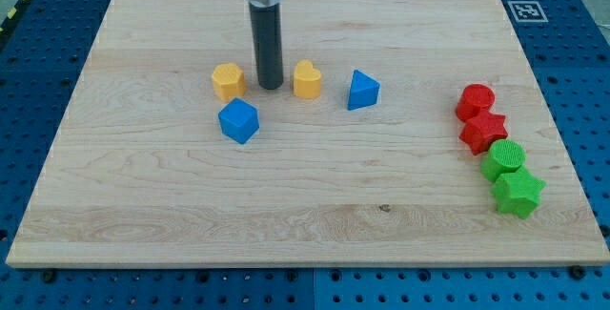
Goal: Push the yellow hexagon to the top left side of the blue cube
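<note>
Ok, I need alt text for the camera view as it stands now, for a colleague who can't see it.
My tip rests on a wooden board between the yellow hexagon and a yellow heart, with the blue cube just below the hexagon. A blue triangular block sits right of the heart. Two red and two green blocks cluster at the view's right.

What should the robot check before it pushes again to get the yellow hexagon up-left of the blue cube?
1. My tip in view: ok, it sits between the yellow hexagon and the yellow heart.
2. Hexagon's place: ok, already toward the view's top left of the blue cube, close by.
3. Tip touching the hexagon: cannot tell; a small gap seems to show.
4. Heart clear of the tip: cannot tell, it is very near.
5. Blue triangular block out of the way: ok.
6. Red and green blocks out of the way: ok, far at the view's right.
</note>
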